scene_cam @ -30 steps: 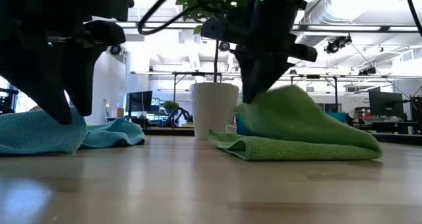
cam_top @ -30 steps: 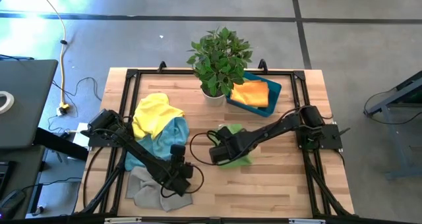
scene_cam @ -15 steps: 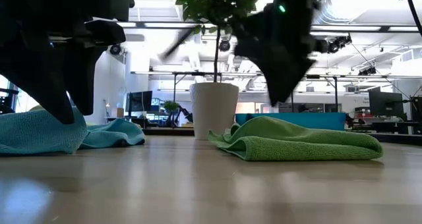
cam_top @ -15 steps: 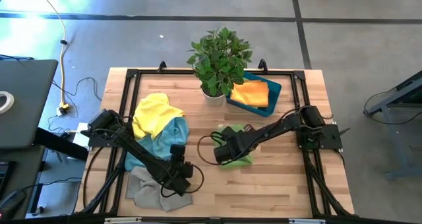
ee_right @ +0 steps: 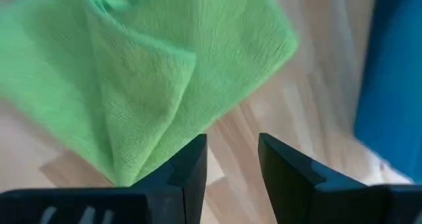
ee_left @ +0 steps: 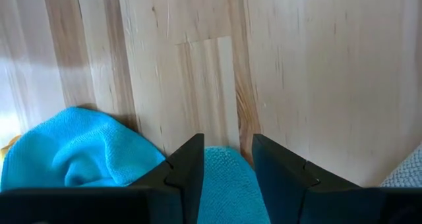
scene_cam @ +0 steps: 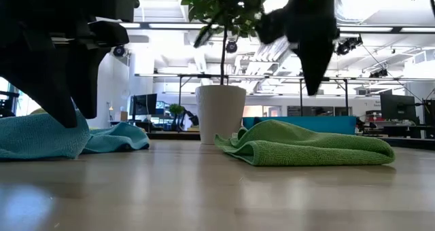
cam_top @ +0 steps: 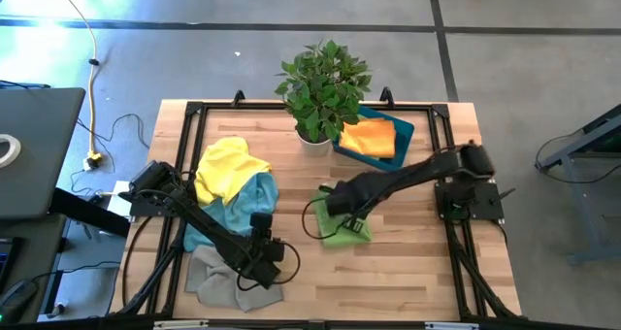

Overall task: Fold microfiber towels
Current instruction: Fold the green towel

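Note:
A folded green towel (cam_top: 347,228) lies flat on the table right of centre; it also shows in the low view (scene_cam: 306,146) and the right wrist view (ee_right: 151,72). My right gripper (cam_top: 338,204) hangs open and empty above it (scene_cam: 314,81). My left gripper (cam_top: 264,262) is open, low at the table's front left. Its fingers stand over the edge of a light blue towel (ee_left: 227,181), apart from it as far as I can see. A yellow towel (cam_top: 228,163) lies on the light blue one (cam_top: 238,206). A grey towel (cam_top: 225,283) lies at the front left. An orange towel (cam_top: 371,136) lies in the teal bin.
A potted plant (cam_top: 320,82) in a white pot (scene_cam: 221,112) stands at the far middle. The teal bin (cam_top: 406,134) stands right of it, just beyond the green towel. Bare wood lies at the front middle and front right.
My right gripper has let go of the green towel, risen, and gone toward the table's right side. The towel's lifted part has dropped, and the towel now lies flat and folded.

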Controlling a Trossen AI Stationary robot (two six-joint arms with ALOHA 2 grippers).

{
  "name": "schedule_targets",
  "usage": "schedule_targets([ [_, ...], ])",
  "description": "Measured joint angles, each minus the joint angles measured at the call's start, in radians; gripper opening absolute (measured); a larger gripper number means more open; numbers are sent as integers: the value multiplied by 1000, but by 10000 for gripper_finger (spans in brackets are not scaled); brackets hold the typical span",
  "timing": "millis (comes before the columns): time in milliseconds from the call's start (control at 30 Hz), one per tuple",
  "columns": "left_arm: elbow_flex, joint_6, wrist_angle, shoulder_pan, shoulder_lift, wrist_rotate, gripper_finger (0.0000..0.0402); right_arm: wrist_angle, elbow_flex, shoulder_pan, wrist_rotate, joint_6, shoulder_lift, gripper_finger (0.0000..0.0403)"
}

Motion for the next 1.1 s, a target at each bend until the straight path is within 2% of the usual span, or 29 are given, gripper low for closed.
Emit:
schedule_targets([
  [67,0,-6,0,2,0,0,119,142,-69,-11,-4,-22,-71,130],
  [233,0,-19,0,7,0,-3,119,598,-356,-16,-52,-33,-213,130],
  [367,0,-20,6,7,0,-3,119,816,-536,-16,-52,-48,-274,130],
  [533,0,-18,16,8,0,-3,119,960,-664,-18,-97,-48,-293,139],
  [767,0,-18,24,33,0,-1,119,1054,-738,-19,-118,-73,-293,174],
  [933,0,-17,47,50,0,-2,119,1109,-761,-19,-122,-75,-293,176],
  [1100,0,-16,47,54,0,-1,119,1263,-765,-7,-248,-92,-293,166],
])
